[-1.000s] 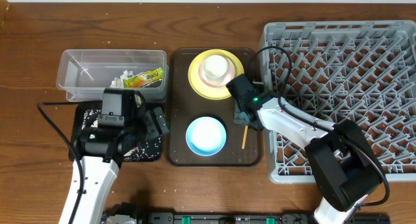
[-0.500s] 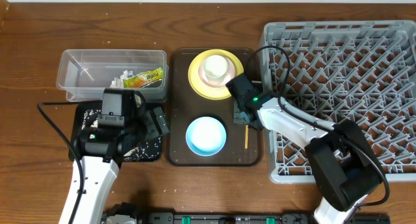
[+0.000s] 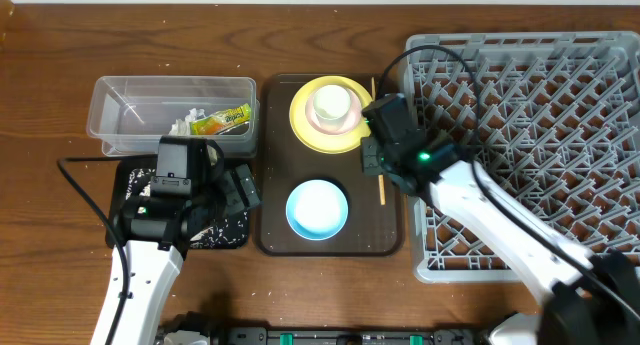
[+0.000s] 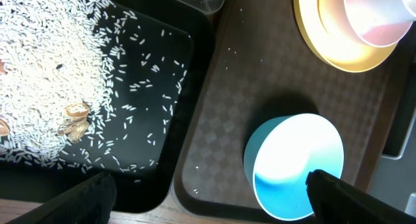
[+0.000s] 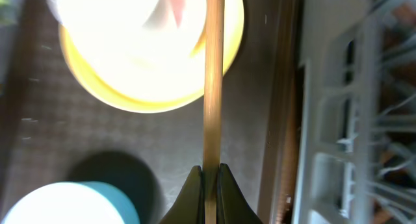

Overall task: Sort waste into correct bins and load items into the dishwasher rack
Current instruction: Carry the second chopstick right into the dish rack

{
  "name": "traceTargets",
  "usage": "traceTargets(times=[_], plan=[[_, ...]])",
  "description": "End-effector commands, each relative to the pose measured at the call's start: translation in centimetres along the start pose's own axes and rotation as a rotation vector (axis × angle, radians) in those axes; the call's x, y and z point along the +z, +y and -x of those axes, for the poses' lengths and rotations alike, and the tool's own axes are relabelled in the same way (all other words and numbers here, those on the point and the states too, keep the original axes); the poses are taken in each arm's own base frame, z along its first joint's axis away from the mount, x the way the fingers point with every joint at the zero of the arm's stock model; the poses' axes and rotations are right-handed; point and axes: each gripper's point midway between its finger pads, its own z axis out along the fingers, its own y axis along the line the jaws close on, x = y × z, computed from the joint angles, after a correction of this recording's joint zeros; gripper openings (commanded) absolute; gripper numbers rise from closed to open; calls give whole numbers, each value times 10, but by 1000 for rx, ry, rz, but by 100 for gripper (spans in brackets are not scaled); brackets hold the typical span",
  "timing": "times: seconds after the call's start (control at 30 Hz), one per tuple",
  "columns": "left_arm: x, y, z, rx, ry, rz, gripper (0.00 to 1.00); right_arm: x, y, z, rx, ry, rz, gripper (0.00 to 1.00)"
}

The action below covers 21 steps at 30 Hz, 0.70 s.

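The right hand (image 5: 210, 177) has its fingers pressed together on a thin wooden chopstick (image 5: 214, 74), gripping it partway along. The stick runs lengthwise over the right side of the dark brown rectangular serving tray (image 3: 280, 165), between the round yellow plate (image 3: 300, 125) and the large square grey plastic rack of upright pegs (image 3: 540, 105). In the right wrist view the stick stretches straight ahead of the fingertips and crosses the plate's right rim. On the plate sits a pale pink bowl (image 3: 320, 122), and a small white cup (image 3: 334, 103) seems to stand inside it, though the glare makes that hard to confirm. A light blue round bowl (image 3: 317, 207) stands upright on the near half of the same serving tray, apart from the plate. The left hand (image 4: 209, 182) hangs with its fingers spread wide and grips nothing, above the edge where the shallow glossy black rectangular tray (image 4: 188, 120) meets the serving tray. Loose white rice grains (image 4: 58, 62) are heaped in the black tray's left part and scattered thinly towards its right. Behind that tray on the brown wooden worktop (image 3: 50, 45) stands a clear plastic rectangular tub (image 3: 170, 81), which holds a yellow-green-orange snack wrapper (image 3: 224, 120) and a crumpled white tissue (image 3: 187, 115) lying side by side.
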Motion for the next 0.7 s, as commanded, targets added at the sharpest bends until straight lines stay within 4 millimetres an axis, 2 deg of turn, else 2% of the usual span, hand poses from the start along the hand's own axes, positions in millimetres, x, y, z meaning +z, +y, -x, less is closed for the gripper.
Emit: traceTargets(times=[0.0, 0.13, 0.4, 0.53, 0.67], plan=[[-4, -3, 4, 3, -8, -13, 96, -25, -14, 21, -34, -70, -14, 1], [-4, -3, 4, 3, -8, -13, 96, -39, -42, 26, -11, -84, -86, 1], [-4, -3, 4, 4, -8, -13, 96, -39, -92, 13, 5, 2, -186, 1], [-4, -3, 4, 4, -8, -13, 96, -38, -107, 8, 0, 36, -215, 1], [-4, -3, 4, 4, -8, -13, 96, -32, -115, 0, 4, 67, -231, 1]])
